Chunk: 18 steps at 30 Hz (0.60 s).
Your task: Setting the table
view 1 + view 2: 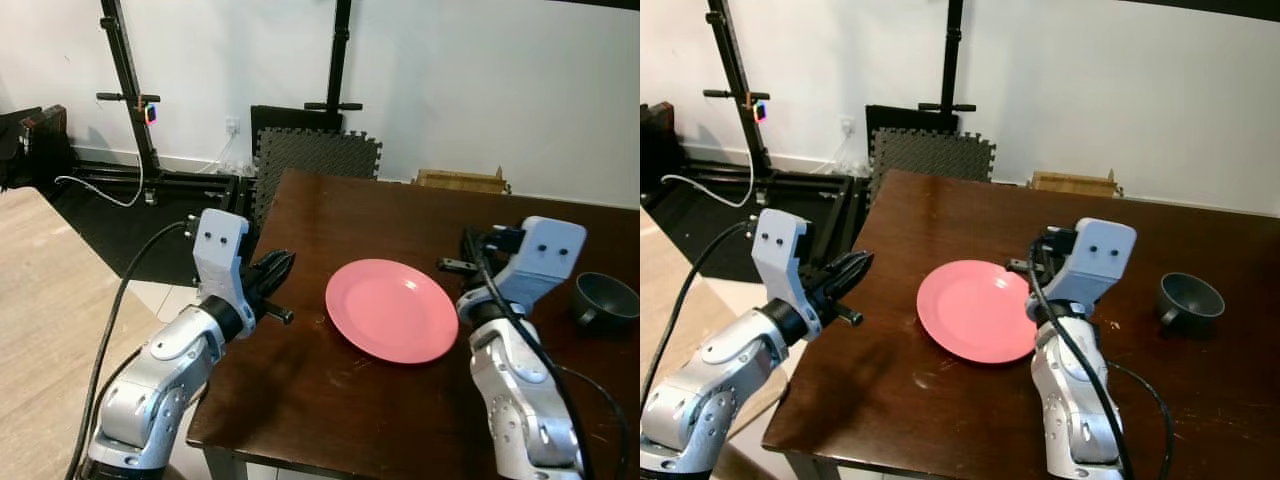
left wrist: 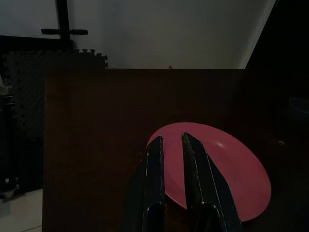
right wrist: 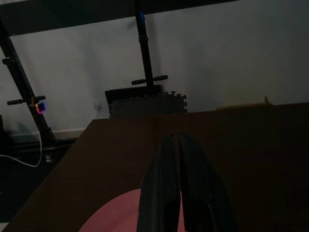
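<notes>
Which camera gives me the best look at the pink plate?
The left eye view: the whole pink plate lies unobstructed on the dark table. In the right eye view the right arm overlaps its edge. The left wrist view shows it dim behind the fingers; the right wrist view catches a sliver.

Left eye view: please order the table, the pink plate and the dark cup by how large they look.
1. table, the largest.
2. pink plate.
3. dark cup, the smallest; it is cut by the picture edge, but clearly smaller.
</notes>
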Tool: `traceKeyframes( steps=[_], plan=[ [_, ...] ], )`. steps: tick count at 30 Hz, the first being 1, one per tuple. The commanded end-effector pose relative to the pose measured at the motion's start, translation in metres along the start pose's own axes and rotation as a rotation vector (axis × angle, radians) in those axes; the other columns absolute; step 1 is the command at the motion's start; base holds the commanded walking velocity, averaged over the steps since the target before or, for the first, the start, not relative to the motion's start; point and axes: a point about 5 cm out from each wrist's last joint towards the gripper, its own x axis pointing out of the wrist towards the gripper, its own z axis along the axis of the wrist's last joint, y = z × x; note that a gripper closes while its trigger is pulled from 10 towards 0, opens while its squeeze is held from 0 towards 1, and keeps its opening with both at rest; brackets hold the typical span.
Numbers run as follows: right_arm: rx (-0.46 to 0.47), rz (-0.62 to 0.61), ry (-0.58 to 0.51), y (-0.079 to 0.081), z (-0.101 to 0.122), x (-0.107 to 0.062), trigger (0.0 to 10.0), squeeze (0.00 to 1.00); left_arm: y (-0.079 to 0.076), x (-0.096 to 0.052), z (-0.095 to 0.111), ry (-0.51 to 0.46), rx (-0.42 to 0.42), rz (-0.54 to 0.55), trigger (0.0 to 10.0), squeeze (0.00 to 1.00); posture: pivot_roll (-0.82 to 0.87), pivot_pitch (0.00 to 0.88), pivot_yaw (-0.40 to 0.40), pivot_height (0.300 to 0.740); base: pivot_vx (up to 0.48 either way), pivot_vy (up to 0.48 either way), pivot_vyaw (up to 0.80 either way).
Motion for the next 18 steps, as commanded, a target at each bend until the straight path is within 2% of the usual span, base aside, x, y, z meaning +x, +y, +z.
traceKeyframes(
  steps=[1,4,5,7,8,10,11,12,13,14,15,16,18],
  plan=[
    [-0.005,-0.013,0.015,-0.004,-0.004,-0.002,10.0,0.0,-0.003,0.0,-0.003,0.013,0.004,-0.009,10.0,0.0,0.08,0.063,-0.006,0.74,0.0,0.0,0.0],
    [-0.018,-0.022,0.019,-0.008,-0.004,-0.004,10.0,0.0,-0.005,-0.002,-0.003,0.025,-0.01,-0.03,10.0,0.0,0.08,0.064,-0.004,0.74,0.0,0.0,0.0],
    [-0.025,-0.035,0.02,-0.011,-0.004,-0.004,10.0,0.0,-0.005,-0.004,-0.004,0.042,-0.055,-0.072,10.0,0.0,0.08,0.066,-0.003,0.74,0.0,0.0,0.0],
    [-0.025,-0.035,0.02,-0.011,-0.004,-0.004,10.0,0.0,-0.005,-0.004,-0.004,0.042,-0.055,-0.072,10.0,0.0,0.08,0.066,-0.003,0.74,0.0,0.0,0.0],
    [-0.064,-0.062,0.018,-0.02,-0.004,-0.005,10.0,0.0,-0.002,-0.012,-0.008,0.098,-0.196,-0.193,10.0,0.0,0.08,0.079,0.002,0.74,0.0,0.0,0.0],
    [-0.064,-0.062,0.018,-0.02,-0.004,-0.005,10.0,0.0,-0.002,-0.012,-0.008,0.098,-0.196,-0.193,10.0,0.0,0.08,0.079,0.002,0.74,0.0,0.0,0.0],
    [-0.084,-0.069,0.016,-0.023,-0.004,-0.005,10.0,0.0,0.001,-0.014,-0.01,0.111,-0.244,-0.227,10.0,0.0,0.08,0.079,0.002,0.74,0.0,0.0,0.0],
    [-0.084,-0.069,0.016,-0.023,-0.004,-0.005,10.0,0.0,0.001,-0.014,-0.01,0.111,-0.244,-0.227,10.0,0.0,0.08,0.079,0.002,0.74,0.0,0.0,0.0],
    [-0.099,-0.073,0.01,-0.025,-0.003,-0.004,10.0,0.0,0.01,-0.011,-0.014,0.124,-0.303,-0.205,10.0,0.0,0.09,0.09,0.004,0.74,0.0,0.0,0.0],
    [-0.128,-0.053,-0.016,-0.023,0.001,-0.001,10.0,0.0,0.021,0.006,-0.022,0.156,-0.386,-0.165,10.0,0.0,0.09,0.118,0.006,0.74,0.0,0.0,0.0],
    [-0.146,-0.028,-0.039,-0.02,0.006,0.002,10.0,0.0,0.025,0.021,-0.028,0.185,-0.451,-0.147,10.0,0.0,0.09,0.127,0.012,0.74,0.0,0.0,0.0],
    [-0.156,0.007,-0.066,-0.014,0.011,0.006,10.0,0.0,0.025,0.036,-0.034,0.22,-0.51,-0.14,10.0,0.0,0.08,0.142,0.022,0.74,0.0,0.0,0.0],
    [-0.162,0.077,-0.108,0.0,0.021,0.009,10.0,0.0,0.02,0.058,-0.043,0.274,-0.57,-0.115,10.0,0.0,0.06,0.16,0.045,0.74,0.0,0.0,0.0]
  ],
)
